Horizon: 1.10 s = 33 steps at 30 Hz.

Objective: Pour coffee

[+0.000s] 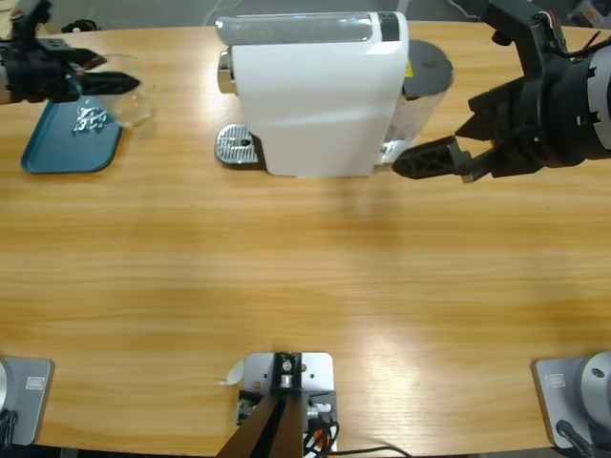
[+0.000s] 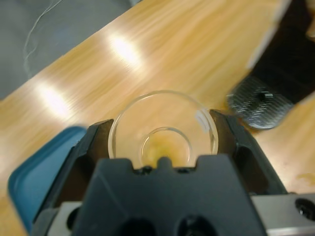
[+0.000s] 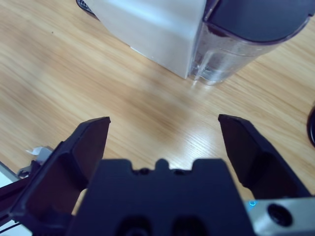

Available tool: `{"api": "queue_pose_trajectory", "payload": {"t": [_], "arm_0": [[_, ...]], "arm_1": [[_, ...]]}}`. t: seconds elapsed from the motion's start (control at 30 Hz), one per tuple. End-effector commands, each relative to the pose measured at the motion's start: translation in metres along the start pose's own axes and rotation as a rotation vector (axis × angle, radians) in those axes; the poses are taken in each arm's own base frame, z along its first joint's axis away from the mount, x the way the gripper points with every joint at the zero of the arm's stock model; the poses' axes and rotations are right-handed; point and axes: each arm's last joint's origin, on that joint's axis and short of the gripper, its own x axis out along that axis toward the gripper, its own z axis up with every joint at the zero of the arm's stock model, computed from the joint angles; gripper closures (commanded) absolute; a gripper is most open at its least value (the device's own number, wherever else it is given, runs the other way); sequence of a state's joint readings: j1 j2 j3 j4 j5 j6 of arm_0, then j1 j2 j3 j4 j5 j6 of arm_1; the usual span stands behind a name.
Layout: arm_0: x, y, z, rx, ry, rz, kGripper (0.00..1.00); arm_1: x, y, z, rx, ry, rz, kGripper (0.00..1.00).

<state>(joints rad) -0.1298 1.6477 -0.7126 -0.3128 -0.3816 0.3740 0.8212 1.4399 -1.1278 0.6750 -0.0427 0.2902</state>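
My left pincer [image 2: 162,147] grips the glass cup [image 2: 163,129] with its little coffee [image 2: 165,147]; my right pincer [image 3: 162,142] hangs open, empty. I should keep the cup level and tip slowly.

Coffee machine [image 1: 320,91] at table's [image 1: 305,286] back middle, tray [image 1: 67,143] far left, water tank [image 1: 425,81] on machine's right.

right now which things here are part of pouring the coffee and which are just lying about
Part of the job:
- glass cup, clamped in the left end effector
- coffee, a little in its bottom
- coffee machine with drip grate

Lying about:
- blue tray
- silver bits on it
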Motion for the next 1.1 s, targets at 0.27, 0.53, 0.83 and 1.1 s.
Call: {"api": "queue_pose_trajectory", "payload": {"t": [0.27,0.53,0.83,1.1], "arm_0": [[-0.015,0.066,-0.051,-0.288,0.136,0.313,0.902],[0.012,0.084,-0.069,-0.327,0.140,0.311,0.897],[0.018,0.085,-0.074,-0.329,0.143,0.306,0.828],[-0.010,0.069,-0.065,-0.311,0.107,0.327,0.004]], "arm_1": [[0.021,0.002,-0.005,0.010,0.065,0.009,0.000],[0.018,0.003,-0.002,0.009,0.059,0.014,0.000],[0.012,0.002,0.000,0.003,0.062,-0.001,0.000],[0.000,-0.001,-0.005,0.003,0.030,-0.023,0.000]]}}
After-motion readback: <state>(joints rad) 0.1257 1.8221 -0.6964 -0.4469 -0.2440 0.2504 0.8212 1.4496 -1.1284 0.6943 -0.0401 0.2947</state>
